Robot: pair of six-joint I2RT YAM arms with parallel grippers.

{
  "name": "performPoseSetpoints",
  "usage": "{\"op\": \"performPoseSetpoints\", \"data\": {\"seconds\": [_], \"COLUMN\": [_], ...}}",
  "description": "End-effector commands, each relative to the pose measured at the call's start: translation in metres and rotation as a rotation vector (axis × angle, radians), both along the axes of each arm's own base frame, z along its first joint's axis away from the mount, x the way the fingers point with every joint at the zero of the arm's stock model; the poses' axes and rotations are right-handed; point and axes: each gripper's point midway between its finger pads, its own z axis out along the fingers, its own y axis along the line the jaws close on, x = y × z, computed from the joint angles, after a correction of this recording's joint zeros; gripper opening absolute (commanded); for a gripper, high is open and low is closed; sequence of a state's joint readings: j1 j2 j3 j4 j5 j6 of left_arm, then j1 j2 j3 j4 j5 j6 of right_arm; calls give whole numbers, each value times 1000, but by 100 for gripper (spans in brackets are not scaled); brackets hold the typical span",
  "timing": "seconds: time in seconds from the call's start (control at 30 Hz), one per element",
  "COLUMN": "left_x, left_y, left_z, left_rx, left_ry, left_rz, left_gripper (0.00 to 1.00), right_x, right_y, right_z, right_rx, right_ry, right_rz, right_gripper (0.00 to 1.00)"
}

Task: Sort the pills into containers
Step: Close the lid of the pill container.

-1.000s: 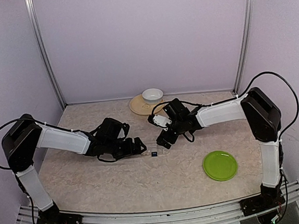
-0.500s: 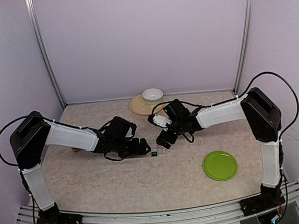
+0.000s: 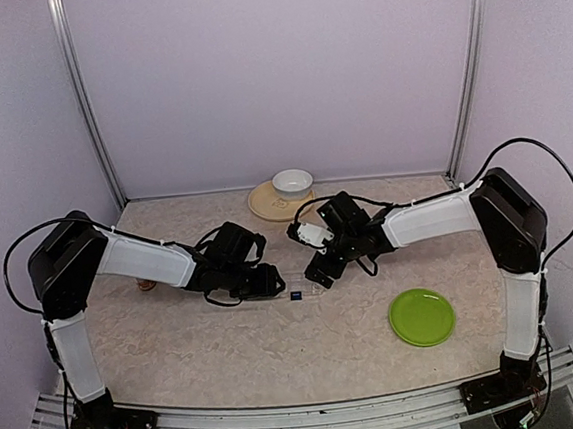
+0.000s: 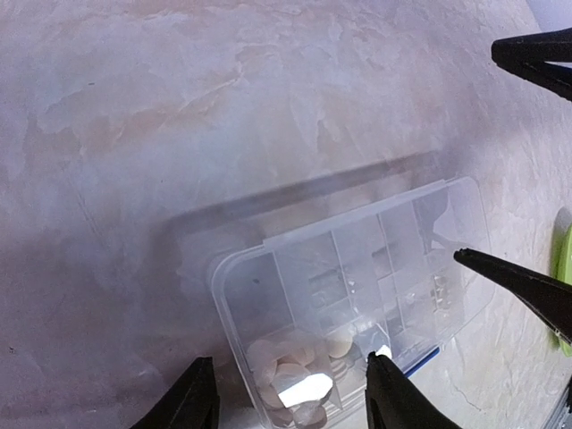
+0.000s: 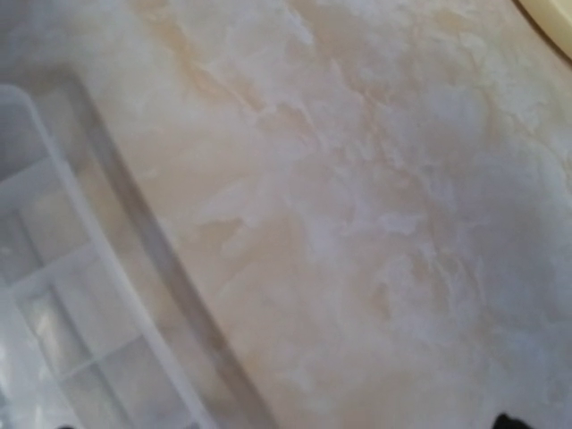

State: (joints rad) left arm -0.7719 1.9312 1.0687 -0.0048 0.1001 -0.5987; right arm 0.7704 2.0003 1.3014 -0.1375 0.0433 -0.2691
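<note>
The clear compartmented pill box (image 4: 357,259) lies flat on the marble table between my two grippers and barely shows from above (image 3: 298,292). Pale round pills (image 4: 290,366) fill its nearest compartment. My left gripper (image 4: 290,380) hovers at that end, jaws partly closed with a gap, one fingertip (image 4: 380,366) over the box's near edge and the other (image 4: 201,389) beside the box. Nothing is gripped. My right gripper (image 4: 475,152) stands wide open at the box's far end (image 3: 317,274). The right wrist view holds only a corner of the box (image 5: 54,295).
A white bowl (image 3: 292,182) sits on a tan plate (image 3: 264,204) at the back. A green plate (image 3: 422,316) lies at the front right, its edge also visible (image 4: 563,268). A small brown object (image 3: 147,284) lies by the left arm.
My left arm has reached further right, up to the pill box, and its jaws have narrowed. The right arm has barely shifted and stays open.
</note>
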Motion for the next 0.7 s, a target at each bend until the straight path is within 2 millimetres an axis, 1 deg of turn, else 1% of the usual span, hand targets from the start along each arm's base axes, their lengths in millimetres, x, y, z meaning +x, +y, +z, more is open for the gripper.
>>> {"op": "performPoseSetpoints", "data": {"seconds": [0.0,0.13,0.2,0.3,0.4,0.47,0.57,0.67], "left_x": [-37,-42,-43,-46,-46,-47,-46,-47], "left_y": [30,33,34,34,34,34,36,36], "left_z": [-63,-69,-71,-75,-76,-75,-73,-74], "left_rx": [154,163,164,164,162,159,154,150], "left_ry": [183,197,200,210,212,212,206,209], "left_rz": [-20,-25,-26,-31,-33,-32,-27,-31], "left_gripper": [55,54,54,53,53,51,51,50], "right_x": [-14,-27,-34,-41,-50,-52,-53,-47], "right_y": [-3,3,7,8,14,18,24,28], "right_z": [6,15,22,23,23,21,19,17], "right_rx": [-15,27,59,65,56,46,35,16], "right_ry": [14,35,34,16,-7,-16,-14,-19], "right_rz": [40,97,131,161,207,224,258,260], "right_gripper": [100,100,100,100,100,100,100,100]}}
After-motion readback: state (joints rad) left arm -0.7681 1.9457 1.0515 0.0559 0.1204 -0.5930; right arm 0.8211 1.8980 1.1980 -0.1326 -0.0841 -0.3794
